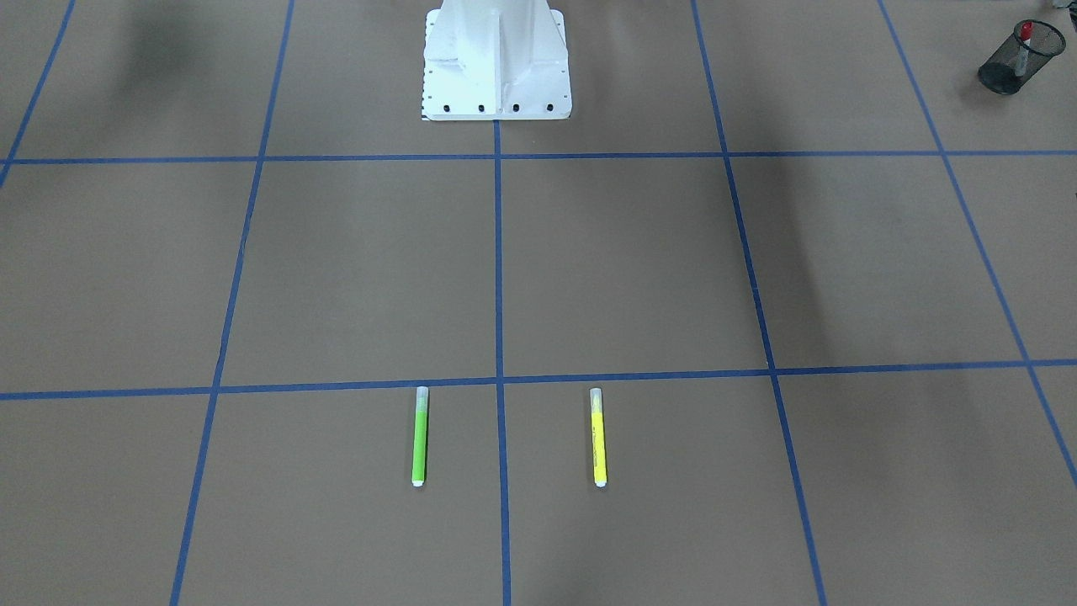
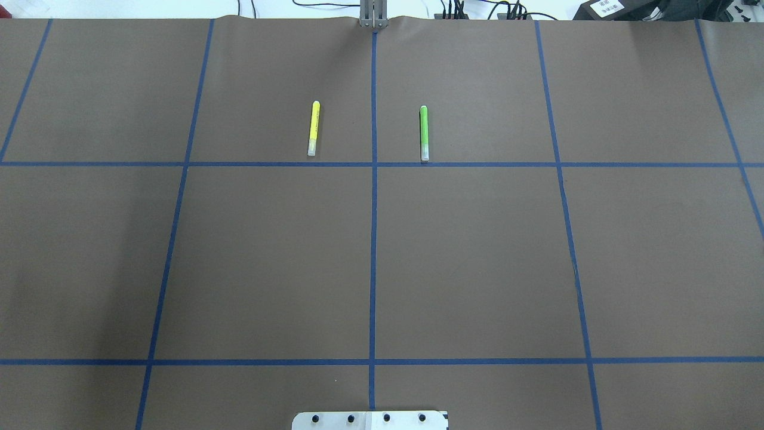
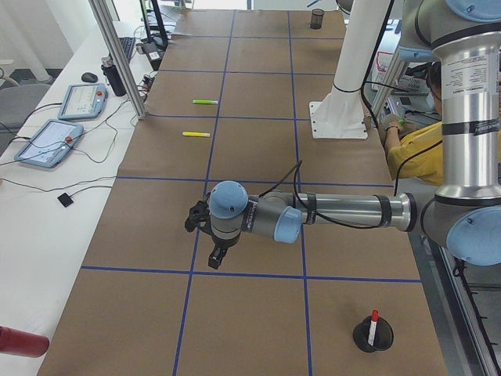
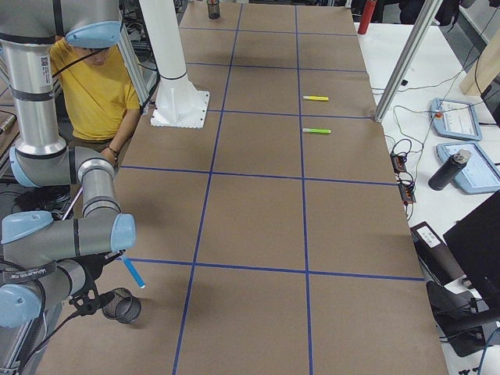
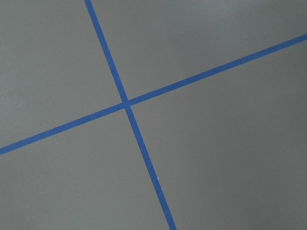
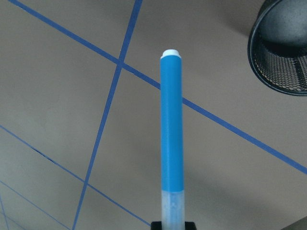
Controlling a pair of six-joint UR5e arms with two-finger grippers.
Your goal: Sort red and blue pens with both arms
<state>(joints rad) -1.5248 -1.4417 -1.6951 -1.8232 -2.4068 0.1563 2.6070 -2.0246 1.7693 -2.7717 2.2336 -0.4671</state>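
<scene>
The red pen stands upright in a black mesh cup at the table's end on my left side, and the exterior left view shows the red pen in that cup too. My left gripper hangs low over the table away from that cup; it is open. My right gripper is shut on the blue pen, holding it by the clear-capped end. The blue pen hangs tilted just above and beside a second mesh cup, outside its rim.
A green marker and a yellow marker lie parallel on the far side of the brown mat. The white robot base stands at the near edge. A person in a yellow shirt sits behind the robot.
</scene>
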